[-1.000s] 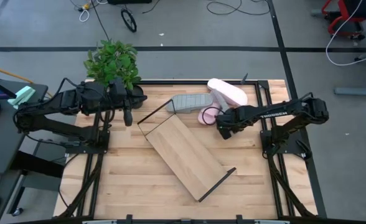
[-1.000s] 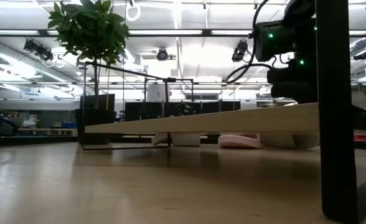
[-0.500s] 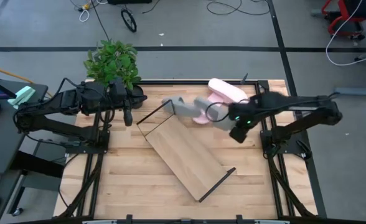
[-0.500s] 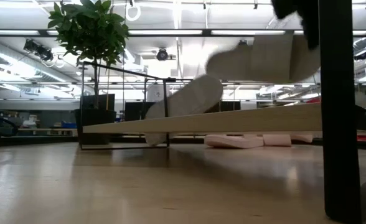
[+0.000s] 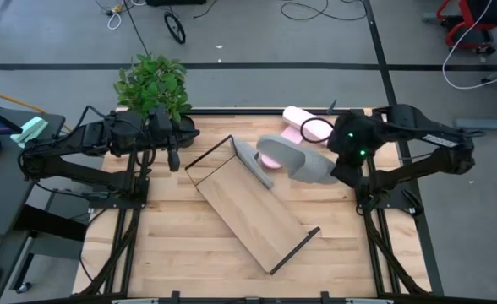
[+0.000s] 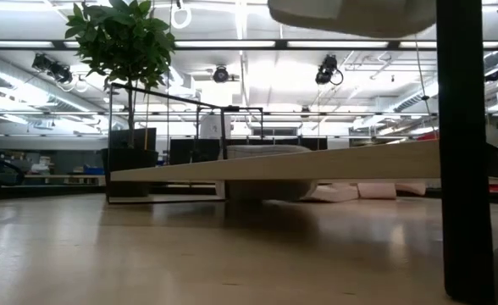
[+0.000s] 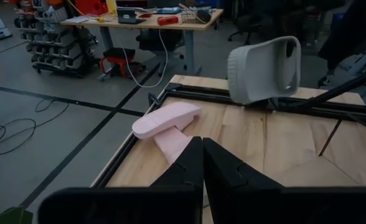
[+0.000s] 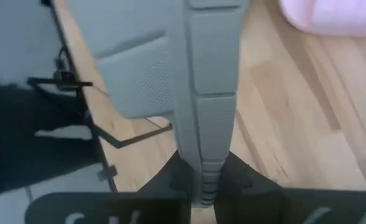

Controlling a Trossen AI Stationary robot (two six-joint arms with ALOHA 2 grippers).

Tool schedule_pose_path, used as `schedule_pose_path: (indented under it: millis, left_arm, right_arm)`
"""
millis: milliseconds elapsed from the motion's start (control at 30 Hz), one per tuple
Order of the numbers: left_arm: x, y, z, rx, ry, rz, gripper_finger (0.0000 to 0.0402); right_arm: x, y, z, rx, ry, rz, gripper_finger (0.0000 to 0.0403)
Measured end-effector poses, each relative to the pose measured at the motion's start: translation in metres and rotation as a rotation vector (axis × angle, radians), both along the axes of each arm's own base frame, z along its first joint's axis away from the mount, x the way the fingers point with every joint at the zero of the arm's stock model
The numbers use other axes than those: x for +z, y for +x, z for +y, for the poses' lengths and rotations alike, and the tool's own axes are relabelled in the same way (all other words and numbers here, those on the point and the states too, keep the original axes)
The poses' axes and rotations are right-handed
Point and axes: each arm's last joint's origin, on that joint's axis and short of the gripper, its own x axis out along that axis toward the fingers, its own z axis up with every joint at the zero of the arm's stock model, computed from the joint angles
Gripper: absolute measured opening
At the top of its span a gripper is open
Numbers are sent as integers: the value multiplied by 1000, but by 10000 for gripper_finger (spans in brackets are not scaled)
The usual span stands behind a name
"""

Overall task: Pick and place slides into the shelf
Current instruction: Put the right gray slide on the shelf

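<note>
My right gripper (image 5: 333, 162) is shut on a grey slide (image 5: 297, 160), held high over the table's far right part; it shows at the top of the low view (image 6: 351, 13) and in the left wrist view (image 7: 264, 68). A second grey slide (image 5: 253, 160) lies at the far end of the shelf (image 5: 253, 209), on its side on the table, leaning against the board's edge. Two pink slides (image 5: 306, 127) rest on the table near the far edge, one partly hidden under the held slide. My left gripper (image 5: 172, 157) waits shut by the plant, at the table's far left. My right gripper pinches the grey slide's sole at one end (image 8: 208, 177), one finger (image 8: 170, 177) on each flat face. The sole runs straight away from the fingers, toward the table's left. The slide is lifted clear of the table and the shelf.
A potted plant (image 5: 153, 84) stands at the far left corner. The shelf lies slantwise across the table's middle, its black frame ends (image 5: 208, 154) at the far-left and near-right. Bare tabletop (image 5: 164, 245) lies on the near side.
My right gripper took hold of one grey slide, swung up and lifted it clear, ending higher and nearer the table's right edge. The other grey slide was knocked, tumbled and came to rest on the table, leaning against the shelf's far end. One pink slide shifted slightly.
</note>
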Motion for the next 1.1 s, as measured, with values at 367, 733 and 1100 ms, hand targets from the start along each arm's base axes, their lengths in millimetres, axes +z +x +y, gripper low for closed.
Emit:
schedule_pose_path:
  millis: [367,733,1100]
  left_arm:
    - [-2,0,0,0,-1,18,24]
    - [-3,-1,0,11,-38,18,10]
    - [-3,-1,0,14,-50,13,26]
  right_arm:
    - [-19,50,-31,324,42,-9,33]
    - [-63,99,-41,544,106,50,32]
    - [-86,123,2,775,172,84,32]
